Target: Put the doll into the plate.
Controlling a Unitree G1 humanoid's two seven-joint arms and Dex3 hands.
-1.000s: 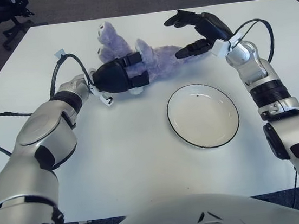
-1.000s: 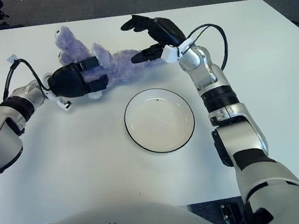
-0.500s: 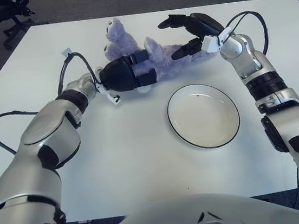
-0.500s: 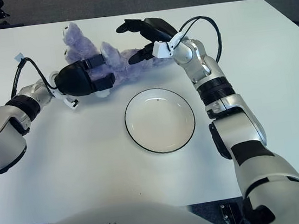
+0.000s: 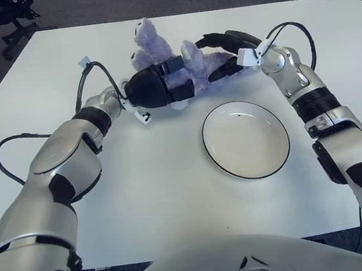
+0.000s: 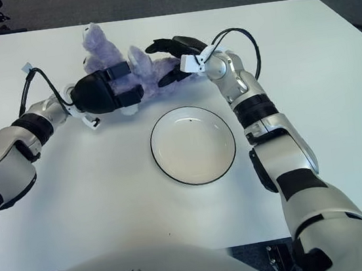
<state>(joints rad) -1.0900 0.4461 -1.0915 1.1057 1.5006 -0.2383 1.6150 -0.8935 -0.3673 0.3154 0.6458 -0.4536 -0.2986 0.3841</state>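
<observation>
Fingers of our left hand are curling around the purple doll on the table, while our right hand is reaching around its far end, still open, to share the floppy load for carrying to the empty plate nearby.

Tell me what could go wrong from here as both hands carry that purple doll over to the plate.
1. Only the left hand grips the soft doll so far; if the hands move out of step, it may sag or slip free.
2. The doll looks longer than the plate is wide, so a leg or the head may end up draped over the rim.
3. The plate lies loose on the table; a low forearm could nudge it.
</observation>
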